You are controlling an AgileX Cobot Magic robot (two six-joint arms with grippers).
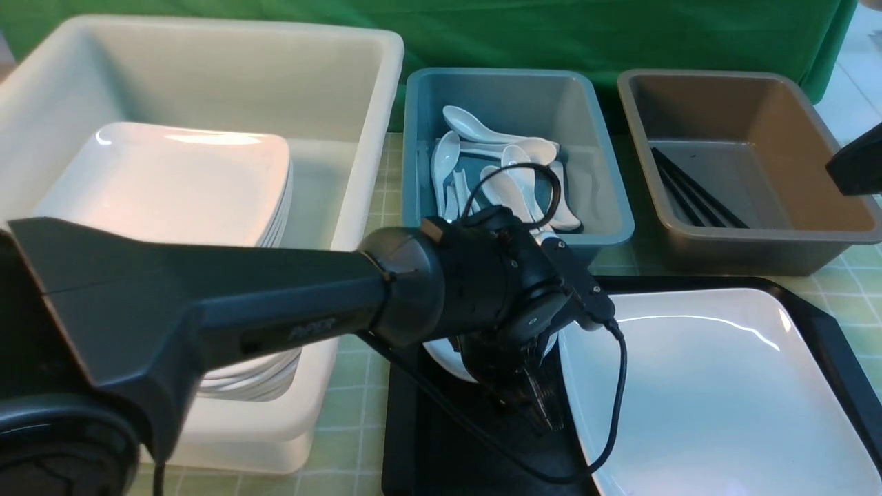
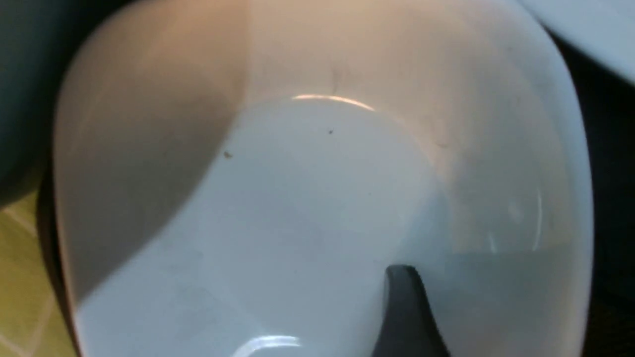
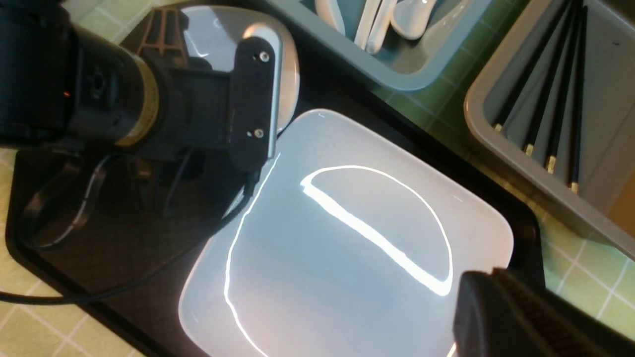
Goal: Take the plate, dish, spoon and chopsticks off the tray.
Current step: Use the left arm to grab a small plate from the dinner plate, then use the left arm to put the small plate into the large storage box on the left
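Note:
The large white plate (image 1: 723, 386) (image 3: 347, 248) lies on the right of the black tray (image 1: 830, 331) (image 3: 99, 258). A small white dish (image 1: 441, 358) (image 2: 297, 198) (image 3: 290, 64) sits at the tray's far left corner. My left gripper (image 1: 534, 396) is down at the dish and open. One finger (image 2: 404, 307) stands inside the dish, apart from its rim, and the other is hidden. My right gripper (image 3: 496, 292) hangs shut and empty above the plate's corner. Several white spoons (image 1: 510, 172) lie in the teal tub. Black chopsticks (image 1: 696, 193) (image 3: 545, 99) lie in the brown tub.
A big white tub (image 1: 331, 69) at the left holds a stack of white plates (image 1: 172, 179). The teal tub (image 1: 613, 207) and the brown tub (image 1: 758, 255) stand side by side behind the tray. A green cloth hangs at the back.

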